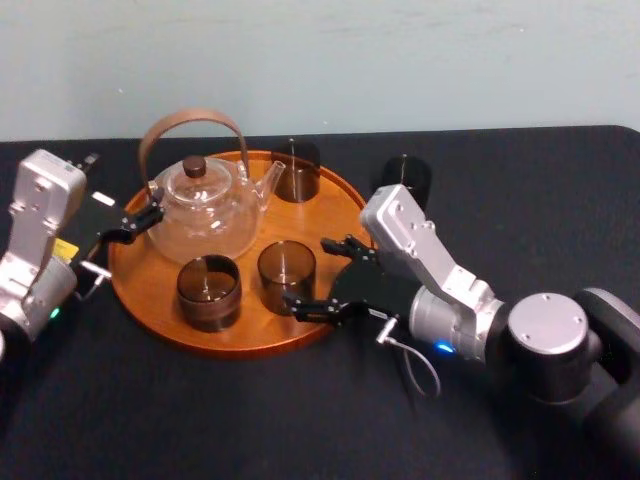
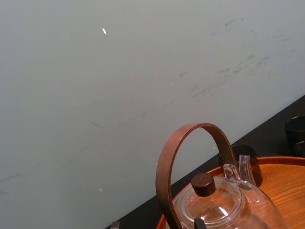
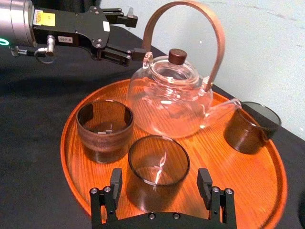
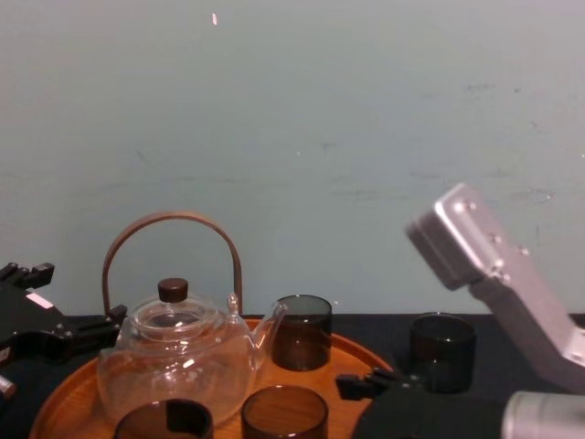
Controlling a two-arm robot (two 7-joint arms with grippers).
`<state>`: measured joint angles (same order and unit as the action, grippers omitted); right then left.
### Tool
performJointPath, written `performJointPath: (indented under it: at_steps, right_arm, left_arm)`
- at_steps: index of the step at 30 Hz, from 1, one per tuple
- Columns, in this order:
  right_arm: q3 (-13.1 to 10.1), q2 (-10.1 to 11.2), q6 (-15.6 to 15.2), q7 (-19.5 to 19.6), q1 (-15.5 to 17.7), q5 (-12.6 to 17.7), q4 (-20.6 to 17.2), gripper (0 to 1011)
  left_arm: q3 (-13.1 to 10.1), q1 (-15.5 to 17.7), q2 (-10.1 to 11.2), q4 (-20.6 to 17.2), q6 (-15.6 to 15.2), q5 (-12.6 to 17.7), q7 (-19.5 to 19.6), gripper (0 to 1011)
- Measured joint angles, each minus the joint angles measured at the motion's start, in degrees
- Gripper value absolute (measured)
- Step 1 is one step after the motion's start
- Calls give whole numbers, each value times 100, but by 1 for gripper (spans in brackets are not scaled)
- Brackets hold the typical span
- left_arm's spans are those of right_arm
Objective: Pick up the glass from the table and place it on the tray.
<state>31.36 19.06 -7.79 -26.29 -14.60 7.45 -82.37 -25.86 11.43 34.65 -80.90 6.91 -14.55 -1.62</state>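
The round orange-brown tray (image 1: 135, 285) sits on the black table (image 1: 250, 410) and holds a glass teapot (image 1: 205, 210) and three dark glasses. My right gripper (image 1: 306, 273) is open at the tray's front right, one finger on each side of the nearest glass (image 3: 158, 167), which stands upright on the tray. Beside that one stands a second glass (image 1: 208, 292), with a third (image 1: 296, 174) at the back rim. Another glass (image 1: 406, 178) stands on the table beyond the tray's right edge. My left gripper (image 1: 140, 225) is open at the teapot's left side.
The teapot's tall brown bent-wood handle (image 1: 190, 125) arches above it, close to the left fingers (image 3: 128, 53). The right forearm (image 1: 440, 270) lies across the table to the right of the tray. A pale wall (image 4: 292, 137) stands behind the table.
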Motion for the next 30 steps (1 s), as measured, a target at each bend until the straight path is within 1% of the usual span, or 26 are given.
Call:
performJointPath:
  at_steps: [5,10,13,17,20,24,27,30]
  right_arm:
    - [-91,171,-75,68,199,-2,-290,1002]
    - [-277,375,-98,142,497,27,-638,1002]
    - [-357,449,-97,170,633,67,-778,1002]
    - [-507,568,-66,217,893,146,-978,1002]
    - [-579,611,-35,249,1002,183,-1027,1002]
    - [-744,669,3,321,1139,244,-1042,1002]
    - [-952,730,40,395,1252,326,-1041,1002]
    - [-1068,756,63,434,1298,363,-1023,1002]
  left_arm:
    - [0,0,0,0,0,0,0,1010]
    - [0,0,0,0,0,0,0,1009]
    - [0,0,0,0,0,0,0,1009]
    - [0,0,0,0,0,0,0,1010]
    - [0,0,0,0,0,0,0,1010]
    - [0,0,0,0,0,0,0,1010]
    - [0,0,0,0,0,0,0,1010]
    - [0,0,0,0,0,0,0,1009]
